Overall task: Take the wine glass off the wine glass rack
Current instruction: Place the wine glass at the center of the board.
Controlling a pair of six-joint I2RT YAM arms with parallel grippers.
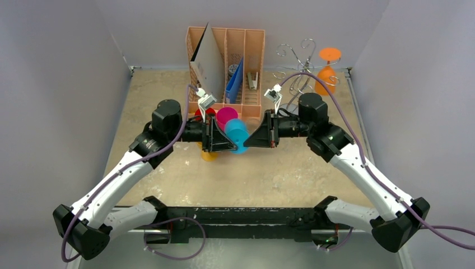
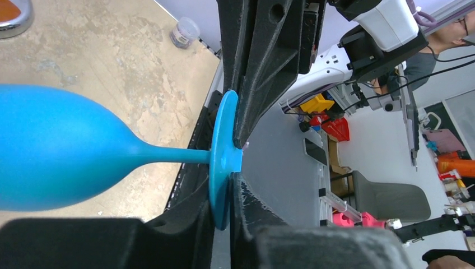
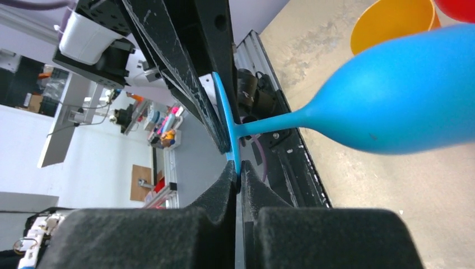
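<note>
The blue glass (image 2: 50, 148) reads to me as smooth, matt plastic. The rack (image 1: 303, 63) is thin, shiny silver wire. My right gripper (image 3: 238, 178) has grainy, matt black fingers (image 3: 140, 235). The organiser (image 1: 253, 39) looks like matt peach plastic; the table (image 1: 280, 174), dull mottled stone.

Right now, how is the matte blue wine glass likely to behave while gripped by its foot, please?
The matte blue wine glass looks opaque and moulded, so probably light, stiff plastic rather than fragile. Its thin flat foot is the only part pinched, with the big bowl hanging down, so it might pivot. Laid down, the round bowl would likely roll.
</note>
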